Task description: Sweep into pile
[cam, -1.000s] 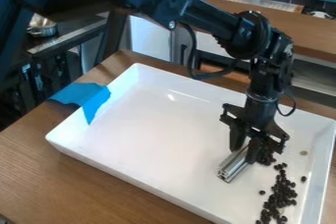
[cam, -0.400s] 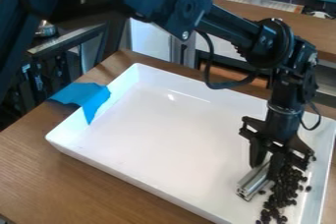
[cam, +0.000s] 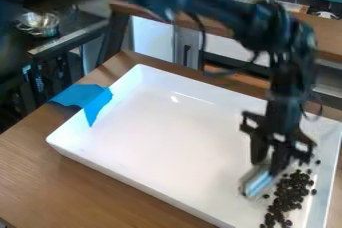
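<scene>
Beans massed at the right of the tray, metal bar in the gripper

You have one white, rectangular, raised-wall tray on a wood-grain table. Inside it, you have one silvery bar and dark, rounded beans. The beans number in the dozens; they overlap too much for you to take an exact count.

Most of the beans form one uneven, elongated heap along the tray's right side as you view it, running down toward the near corner. A few single beans lie just outside the heap's edges.

Your gripper hangs down over the right part of the tray. Its jaws are partly open, parted by roughly the bar's thickness, and they have hold of the bar. The bar slants downward from the grip, its lower end just left of the heap.

You have blue tape across the tray's left wall, part inside the tray, part on the table. Shiny metal cookware stands at the upper left, on a separate dark surface.
</scene>
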`<state>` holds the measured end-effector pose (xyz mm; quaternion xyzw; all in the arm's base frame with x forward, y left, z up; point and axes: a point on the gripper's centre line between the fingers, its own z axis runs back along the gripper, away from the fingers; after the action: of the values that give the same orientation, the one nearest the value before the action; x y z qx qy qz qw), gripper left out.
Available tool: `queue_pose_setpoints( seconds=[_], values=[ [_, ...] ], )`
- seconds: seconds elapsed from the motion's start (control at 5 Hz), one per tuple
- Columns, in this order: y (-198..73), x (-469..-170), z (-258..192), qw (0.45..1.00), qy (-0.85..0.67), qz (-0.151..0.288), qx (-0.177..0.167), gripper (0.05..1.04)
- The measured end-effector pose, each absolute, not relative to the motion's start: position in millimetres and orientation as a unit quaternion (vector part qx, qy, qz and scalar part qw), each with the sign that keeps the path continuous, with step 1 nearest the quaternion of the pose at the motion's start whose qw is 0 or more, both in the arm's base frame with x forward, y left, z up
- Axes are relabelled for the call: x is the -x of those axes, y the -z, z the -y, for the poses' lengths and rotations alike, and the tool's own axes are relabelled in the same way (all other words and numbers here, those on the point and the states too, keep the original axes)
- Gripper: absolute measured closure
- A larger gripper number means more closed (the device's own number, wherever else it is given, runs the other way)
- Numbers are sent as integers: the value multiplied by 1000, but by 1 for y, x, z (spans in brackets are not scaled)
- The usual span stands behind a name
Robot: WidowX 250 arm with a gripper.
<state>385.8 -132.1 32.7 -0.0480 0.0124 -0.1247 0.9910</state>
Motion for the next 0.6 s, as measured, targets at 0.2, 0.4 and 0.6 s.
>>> queue_pose_setpoints(
  seconds=[0.2, 0.4, 0.6],
  values=[
    [-56, -394, 88, 995, 86, 5, 50, 732],
    [-62, -387, 62, 997, 74, 16, 25, 732],
    [-55, -368, 45, 999, 41, 6, -26, 732]
  ],
)
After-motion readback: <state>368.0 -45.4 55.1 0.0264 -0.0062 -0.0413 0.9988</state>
